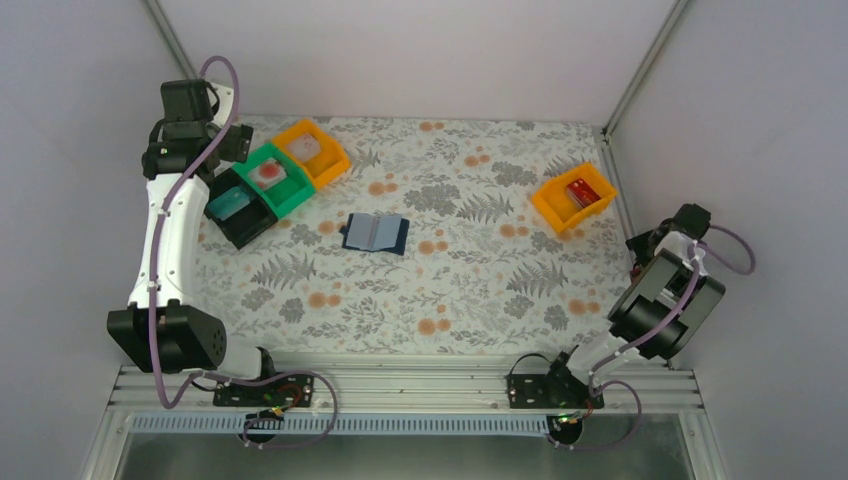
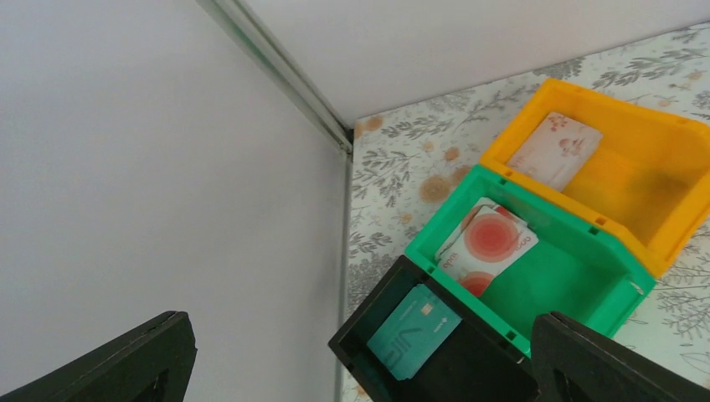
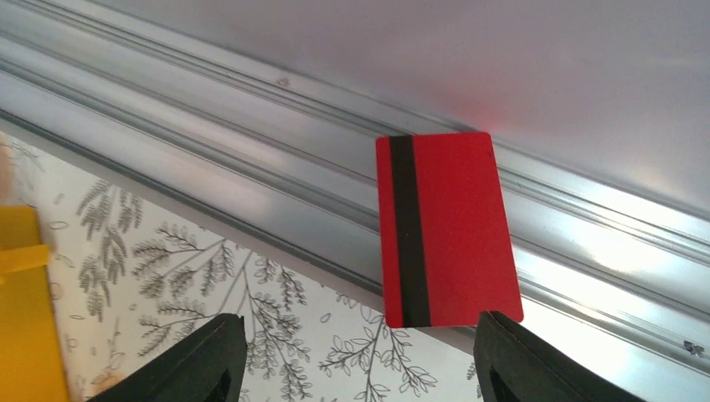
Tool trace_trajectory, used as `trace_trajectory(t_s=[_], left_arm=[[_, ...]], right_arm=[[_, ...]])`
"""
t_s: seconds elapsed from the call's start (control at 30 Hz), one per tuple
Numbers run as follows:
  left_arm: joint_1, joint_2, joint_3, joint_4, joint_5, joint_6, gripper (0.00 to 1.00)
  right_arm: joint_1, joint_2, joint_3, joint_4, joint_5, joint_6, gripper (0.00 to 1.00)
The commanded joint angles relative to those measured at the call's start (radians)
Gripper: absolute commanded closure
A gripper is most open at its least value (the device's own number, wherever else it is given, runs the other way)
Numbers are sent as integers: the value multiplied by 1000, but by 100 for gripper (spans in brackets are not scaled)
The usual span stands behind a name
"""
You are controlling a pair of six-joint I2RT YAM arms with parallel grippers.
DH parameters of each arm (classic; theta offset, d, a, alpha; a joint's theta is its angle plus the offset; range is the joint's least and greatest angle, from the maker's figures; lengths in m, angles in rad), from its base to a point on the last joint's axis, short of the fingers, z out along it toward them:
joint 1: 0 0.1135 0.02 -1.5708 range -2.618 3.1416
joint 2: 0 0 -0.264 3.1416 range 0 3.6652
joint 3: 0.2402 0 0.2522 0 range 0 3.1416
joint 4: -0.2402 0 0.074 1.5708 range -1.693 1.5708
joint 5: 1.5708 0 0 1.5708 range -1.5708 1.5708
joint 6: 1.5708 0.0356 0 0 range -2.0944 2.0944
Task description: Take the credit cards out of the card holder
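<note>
Pretty much done: card holder (image 1: 374, 233) open, credit cards (image 2: 490, 243) in bins (image 2: 569, 289), red card (image 3: 448, 230) loose; left tool (image 2: 362, 327), right tool (image 3: 360, 322) both spread.

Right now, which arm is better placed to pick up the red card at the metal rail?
Right. The right end effector, open, hangs over the red card; the left end effector is over the black bin across the table.
</note>
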Motion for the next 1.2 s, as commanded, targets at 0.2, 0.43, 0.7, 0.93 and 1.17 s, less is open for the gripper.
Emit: trace_trajectory(t_s=[0.2,0.43,0.7,0.93,1.17], left_arm=[[6,-25,-8,-26,56,21,0],[6,-29,-21,-29,54,25,0],[5,-23,-28,-30,54,30,0],[6,-23,-30,-34,54,33,0],[5,-22,-33,-37,55,32,0]], right_arm=[[-6,21,17,8,34,0,2],[-11,194,122,-59,52,-6,1],[-14,220,136,-84,128,-7,1],[-58,229,131,-72,105,-7,1],[-83,219,84,-16,95,-31,1]])
